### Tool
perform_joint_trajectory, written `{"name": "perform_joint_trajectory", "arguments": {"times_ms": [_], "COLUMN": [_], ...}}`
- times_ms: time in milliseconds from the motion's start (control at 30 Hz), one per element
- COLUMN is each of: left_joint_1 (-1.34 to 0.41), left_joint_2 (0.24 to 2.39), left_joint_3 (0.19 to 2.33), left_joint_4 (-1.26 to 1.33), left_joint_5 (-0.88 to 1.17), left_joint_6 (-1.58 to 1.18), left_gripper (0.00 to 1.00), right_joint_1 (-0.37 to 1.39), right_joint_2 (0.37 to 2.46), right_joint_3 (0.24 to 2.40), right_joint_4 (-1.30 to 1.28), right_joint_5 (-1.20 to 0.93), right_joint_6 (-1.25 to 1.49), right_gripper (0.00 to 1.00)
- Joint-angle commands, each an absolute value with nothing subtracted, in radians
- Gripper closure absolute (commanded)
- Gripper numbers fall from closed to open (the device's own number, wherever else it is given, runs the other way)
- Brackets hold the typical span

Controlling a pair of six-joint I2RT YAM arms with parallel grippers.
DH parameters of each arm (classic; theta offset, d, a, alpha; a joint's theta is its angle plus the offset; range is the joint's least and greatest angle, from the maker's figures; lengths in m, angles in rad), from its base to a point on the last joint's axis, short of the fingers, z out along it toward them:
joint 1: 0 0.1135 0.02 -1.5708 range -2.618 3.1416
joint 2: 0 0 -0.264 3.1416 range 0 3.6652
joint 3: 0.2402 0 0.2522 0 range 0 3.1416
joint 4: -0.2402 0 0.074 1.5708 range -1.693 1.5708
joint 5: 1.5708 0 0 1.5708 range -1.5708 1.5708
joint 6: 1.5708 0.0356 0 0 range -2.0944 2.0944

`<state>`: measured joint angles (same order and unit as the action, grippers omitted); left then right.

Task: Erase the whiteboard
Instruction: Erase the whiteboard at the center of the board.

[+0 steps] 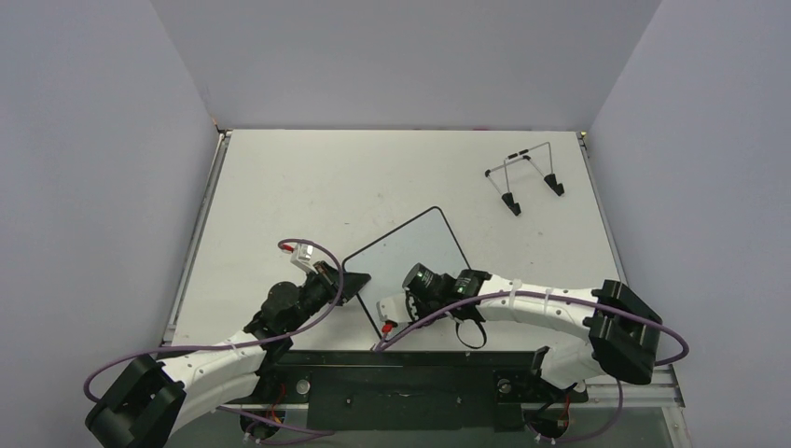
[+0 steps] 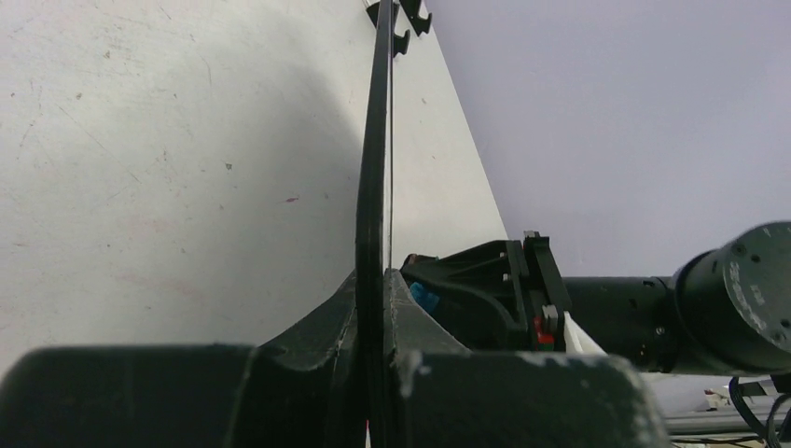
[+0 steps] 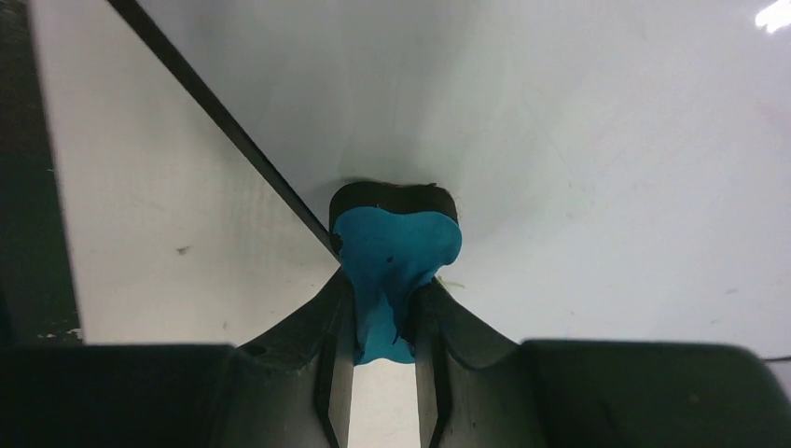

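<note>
Whiteboard [image 1: 406,245] rim pinched in left gripper [image 2: 373,373], jaws clenched on the black edge at its left corner; from that wrist the board shows edge-on. Right gripper [image 3: 384,308] clamped on blue eraser [image 3: 396,247], its dark face pressed to the board just inside the rim. Board at near-centre of table [image 1: 280,187], skewed, between both arms; flat or tilted, cannot tell. Wire stand [image 1: 525,177] far right, well apart.

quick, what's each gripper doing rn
left gripper: shut on the whiteboard edge
right gripper: shut on the eraser
</note>
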<state>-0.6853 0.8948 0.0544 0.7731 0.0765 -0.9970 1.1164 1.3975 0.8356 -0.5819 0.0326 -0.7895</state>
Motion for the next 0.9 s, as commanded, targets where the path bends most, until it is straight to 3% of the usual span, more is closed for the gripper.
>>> {"name": "perform_joint_trajectory", "arguments": {"times_ms": [0, 100, 233, 467, 600, 733, 867], "left_joint_1": [-0.688, -0.687, -0.686, -0.686, -0.687, -0.687, -0.686], "left_joint_2": [0.864, 0.873, 0.881, 0.881, 0.871, 0.875, 0.893], "left_joint_3": [0.086, 0.091, 0.089, 0.084, 0.089, 0.093, 0.093], "left_joint_4": [0.903, 0.908, 0.921, 0.927, 0.912, 0.906, 0.92], "left_joint_5": [0.096, 0.104, 0.108, 0.104, 0.101, 0.098, 0.102], "left_joint_6": [-1.012, -1.011, -1.014, -1.023, -1.021, -1.014, -1.011], "left_gripper": [1.0, 1.0, 1.0, 1.0, 1.0, 1.0, 1.0], "right_joint_1": [1.003, 0.946, 0.937, 1.145, 1.185, 1.097, 0.987], "right_joint_2": [1.373, 1.379, 1.361, 1.365, 1.385, 1.396, 1.361], "right_joint_3": [0.836, 0.837, 0.827, 0.844, 0.835, 0.817, 0.815], "right_joint_4": [-0.538, -0.481, -0.501, -0.591, -0.579, -0.493, -0.462], "right_joint_5": [0.063, 0.185, 0.12, -0.024, 0.021, 0.189, 0.21], "right_joint_6": [-0.781, -0.746, -0.757, -0.797, -0.804, -0.779, -0.741], "right_gripper": [1.0, 1.0, 1.0, 1.0, 1.0, 1.0, 1.0]}}
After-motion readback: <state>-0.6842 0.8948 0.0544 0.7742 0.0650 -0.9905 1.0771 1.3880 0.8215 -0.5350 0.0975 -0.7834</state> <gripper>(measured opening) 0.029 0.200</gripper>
